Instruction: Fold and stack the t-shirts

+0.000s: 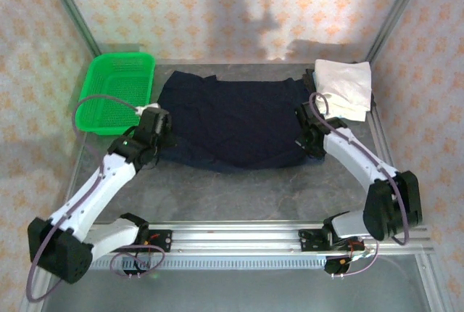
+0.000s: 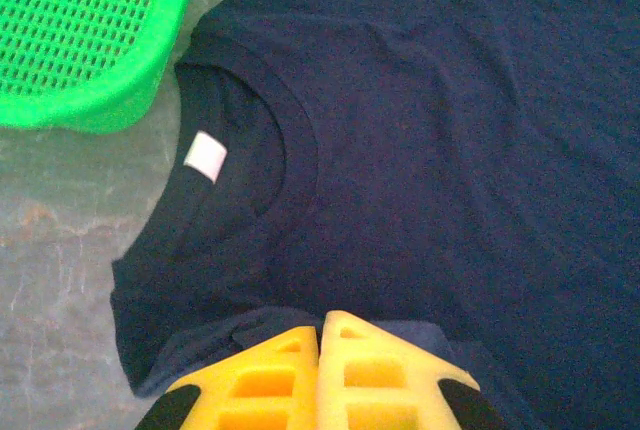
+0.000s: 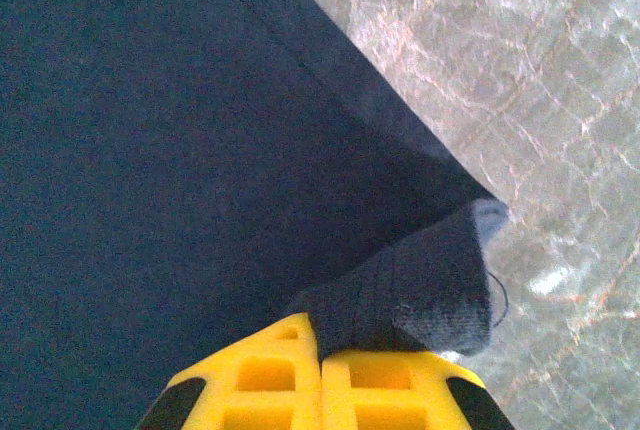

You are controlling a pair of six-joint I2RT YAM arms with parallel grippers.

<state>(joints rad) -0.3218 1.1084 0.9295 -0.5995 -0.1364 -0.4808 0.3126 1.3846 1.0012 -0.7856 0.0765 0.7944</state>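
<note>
Between both closed jaws, navy t-shirt (image 1: 232,120) edges pinched, opposite sides

Floral-patterned walls (image 1: 217,7), grey marbled tabletop (image 1: 254,189)

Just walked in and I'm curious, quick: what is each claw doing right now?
Left claw: closed, pinching the navy t-shirt near a sleeve.
Right claw: closed, pinching the same shirt's hem corner.
</note>
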